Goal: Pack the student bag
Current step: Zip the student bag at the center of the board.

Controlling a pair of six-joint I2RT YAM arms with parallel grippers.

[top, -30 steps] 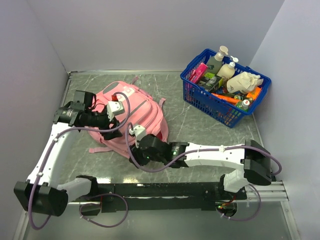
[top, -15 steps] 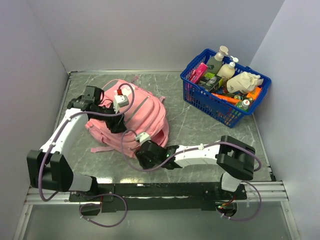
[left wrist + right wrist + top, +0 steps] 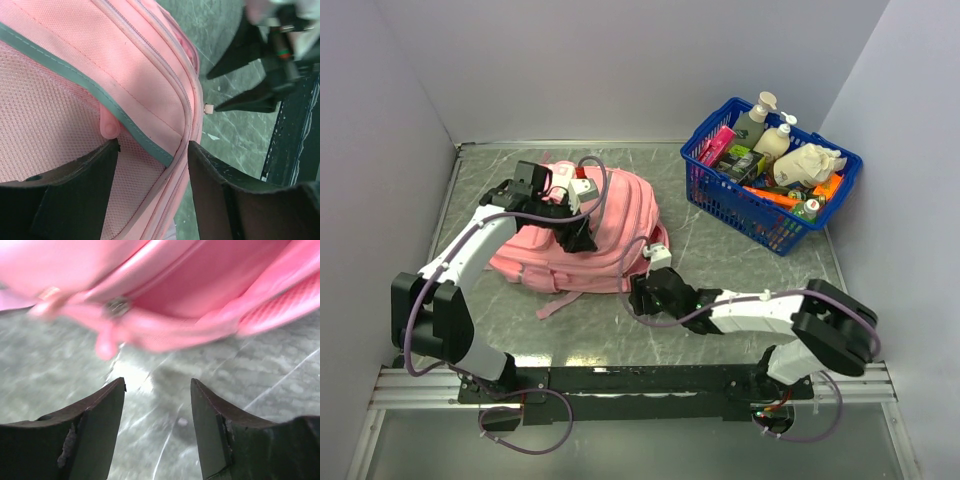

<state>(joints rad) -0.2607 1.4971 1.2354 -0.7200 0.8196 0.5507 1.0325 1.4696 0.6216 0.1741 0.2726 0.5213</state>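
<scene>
Student bag (image 3: 620, 215): lies flat on the desk (image 3: 720, 250), left of centre, well apart from the blue basket (image 3: 735, 210) at the far right. Left jaws: over the bag's top face, parted; pink fabric and a grey piping line show between them; cannot tell if they touch the fabric. Right jaws: parted, nothing held, low over the desk, just beside the bag's near right edge.

A grey-green marbled table (image 3: 720, 255) is seen, walled in on three sides. The pink student bag (image 3: 615, 215) is laid flat on its left half, nearer the far edge, with one strap (image 3: 552, 307) trailed toward the near edge. A blue basket (image 3: 760, 215) is set in the far right corner, well apart from the bag.
</scene>
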